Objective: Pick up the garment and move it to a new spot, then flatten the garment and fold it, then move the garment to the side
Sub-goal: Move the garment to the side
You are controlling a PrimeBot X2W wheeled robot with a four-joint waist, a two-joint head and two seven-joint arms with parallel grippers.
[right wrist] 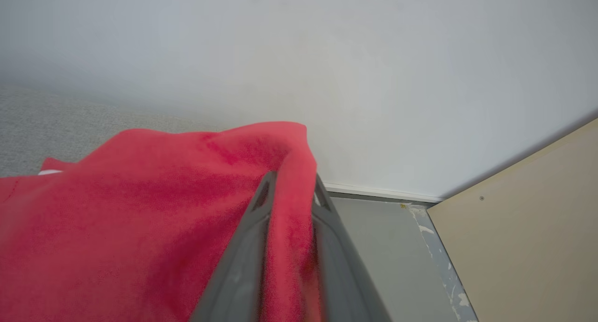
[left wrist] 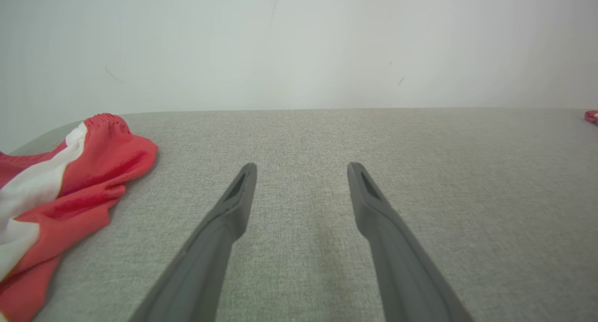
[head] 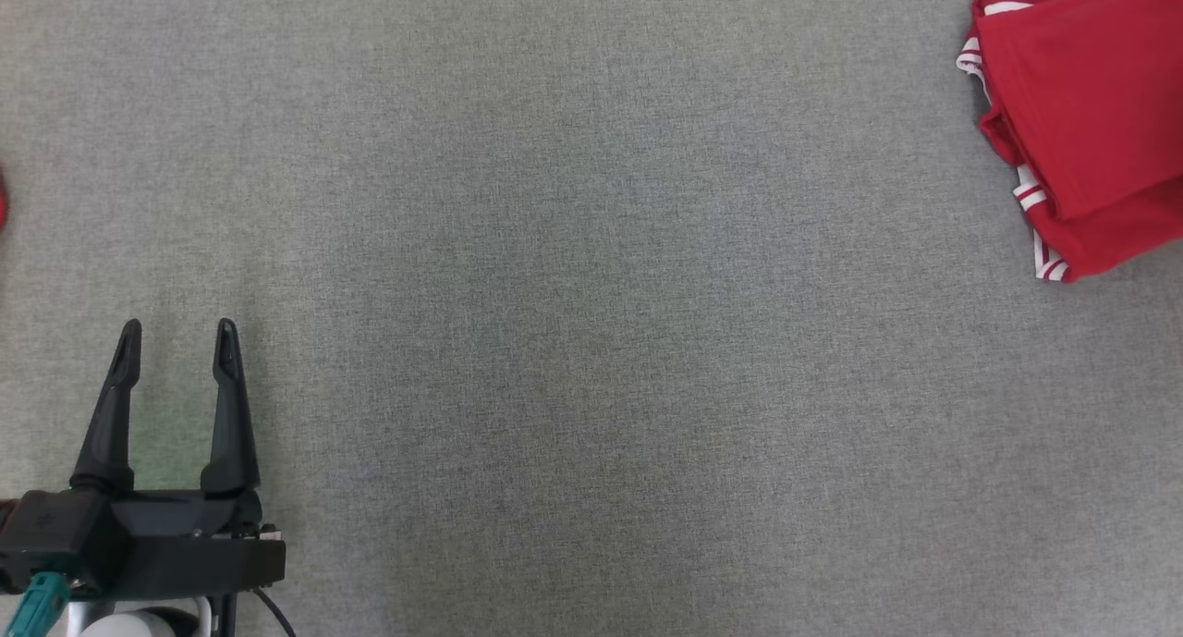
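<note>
The garment is red with white stripes and lies folded at the far right of the grey fabric surface, running out of the head view. In the right wrist view a fold of the same red garment passes between the two dark fingers of my right gripper, which is opening near the surface's edge. My left gripper rests at the lower left, far from the garment, open with nothing between its fingers.
A second red and white cloth lies bunched to the left of my left gripper. Beyond the surface's right edge are a grey floor, a white wall and a beige panel.
</note>
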